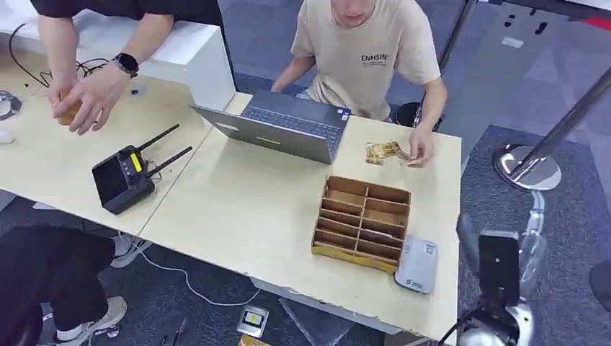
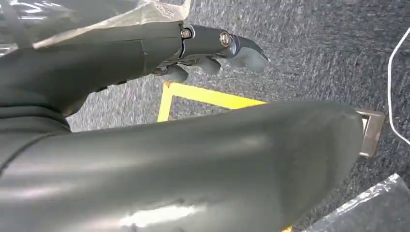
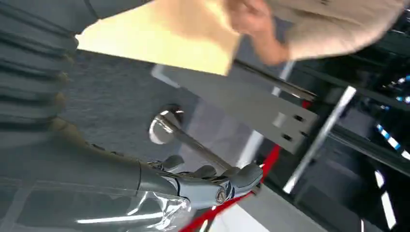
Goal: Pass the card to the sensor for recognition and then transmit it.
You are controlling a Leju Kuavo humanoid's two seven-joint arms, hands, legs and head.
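Your cards [image 1: 382, 151] lie at the bench's [image 1: 252, 209] one o'clock, under a person's hand [image 1: 420, 148]. They look thin, light, stiff: pinch one by an edge. Your right hand [image 1: 497, 267] and left hand [image 2: 212, 53] hang empty, fingers loose.

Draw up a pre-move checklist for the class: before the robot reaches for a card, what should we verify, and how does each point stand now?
1. Right hand free: ok, beside the table, holding nothing.
2. Left hand free: ok, over the carpet, nothing in it.
3. Cards reachable: not ok, a person's hand rests on them.
4. Sensor uncovered: ok, grey pad at the table edge.
5. Divided box holds a card: cannot tell.
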